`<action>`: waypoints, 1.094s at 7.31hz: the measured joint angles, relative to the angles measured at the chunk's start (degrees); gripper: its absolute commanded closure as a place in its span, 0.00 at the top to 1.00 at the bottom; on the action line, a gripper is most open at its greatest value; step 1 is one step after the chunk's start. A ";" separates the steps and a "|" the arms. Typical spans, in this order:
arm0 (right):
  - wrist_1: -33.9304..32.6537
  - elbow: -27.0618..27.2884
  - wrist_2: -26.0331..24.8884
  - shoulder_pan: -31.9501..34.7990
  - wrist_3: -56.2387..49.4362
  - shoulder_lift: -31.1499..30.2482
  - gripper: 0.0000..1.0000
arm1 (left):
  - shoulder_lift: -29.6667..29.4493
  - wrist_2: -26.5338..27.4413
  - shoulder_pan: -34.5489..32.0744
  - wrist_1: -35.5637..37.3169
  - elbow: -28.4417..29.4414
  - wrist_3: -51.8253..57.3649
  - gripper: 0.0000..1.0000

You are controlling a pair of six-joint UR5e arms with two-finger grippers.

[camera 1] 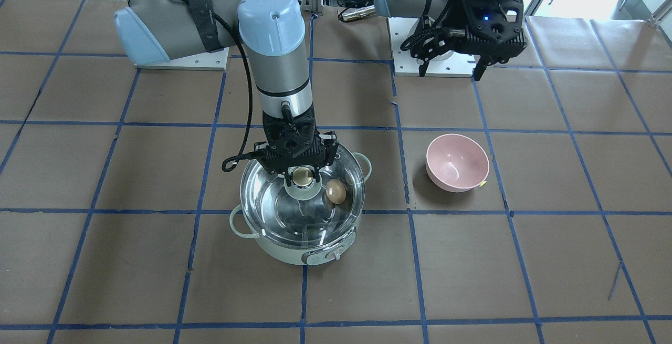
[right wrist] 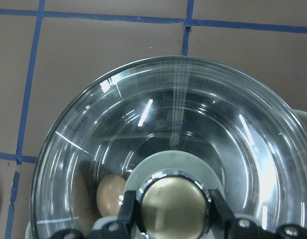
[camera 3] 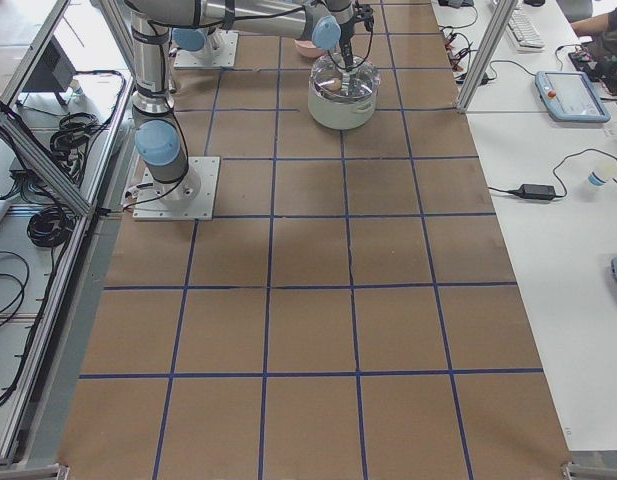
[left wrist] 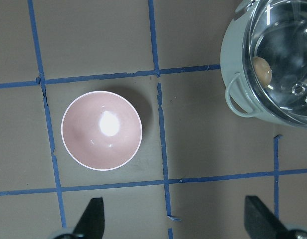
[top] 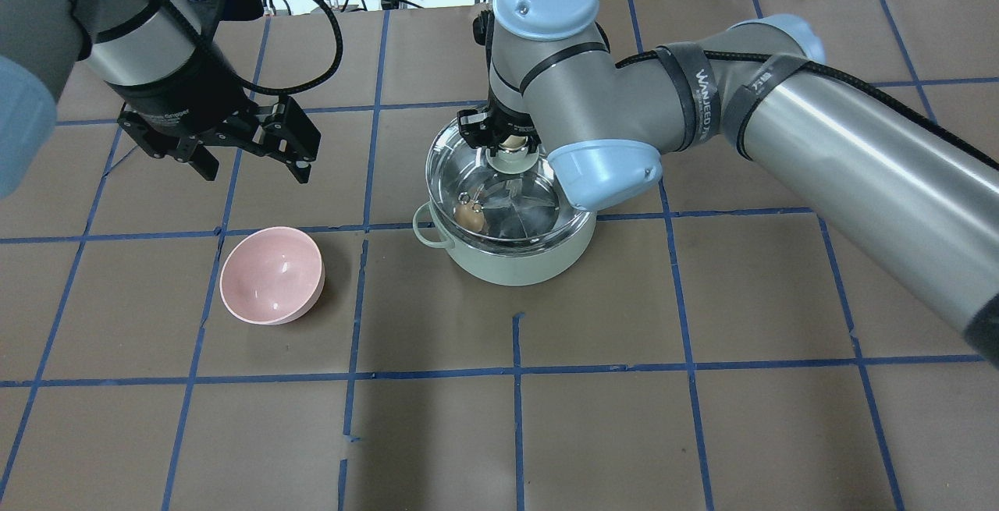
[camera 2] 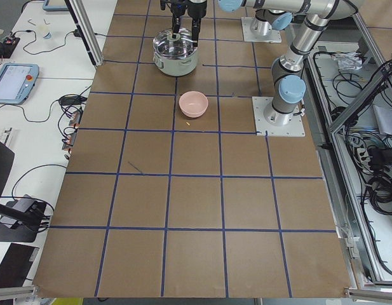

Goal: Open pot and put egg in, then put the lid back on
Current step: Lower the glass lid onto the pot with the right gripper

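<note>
The mint-green pot point(camera 1: 283, 249) stands mid-table, also in the overhead view point(top: 515, 265). The brown egg point(camera 1: 336, 191) lies inside it, seen through the glass point(top: 469, 217) point(right wrist: 111, 194). The clear glass lid point(camera 1: 273, 202) covers the pot's mouth, level with or just above the rim; I cannot tell if it rests. My right gripper point(camera 1: 303, 176) is half open around the lid's golden knob point(right wrist: 172, 204), one finger on each side. My left gripper point(top: 250, 164) is open and empty, hovering above the table beyond the pink bowl.
A pink bowl point(camera 1: 457, 163) sits upright and empty to the robot's left of the pot, also in the left wrist view point(left wrist: 101, 130). Blue tape lines grid the brown table. The arm bases stand at the table's back edge.
</note>
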 measured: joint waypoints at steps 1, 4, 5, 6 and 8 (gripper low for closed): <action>-0.24 0.02 -0.14 0.00 0.04 0.00 0.80 | 0.00 0.00 0.00 0.00 0.02 0.00 1.00; -0.38 0.06 -0.23 0.00 0.22 0.01 0.82 | 0.03 0.00 0.00 -0.05 0.03 0.00 1.00; -0.39 0.12 -0.26 0.00 0.24 0.01 0.82 | 0.06 0.00 0.00 -0.07 0.02 0.00 1.00; -0.39 0.19 -0.26 0.00 0.29 0.01 0.81 | 0.07 0.00 0.00 -0.08 0.01 0.00 1.00; -2.10 0.16 -0.20 -0.18 0.23 0.09 0.81 | 0.09 0.00 0.00 -0.07 0.00 0.00 1.00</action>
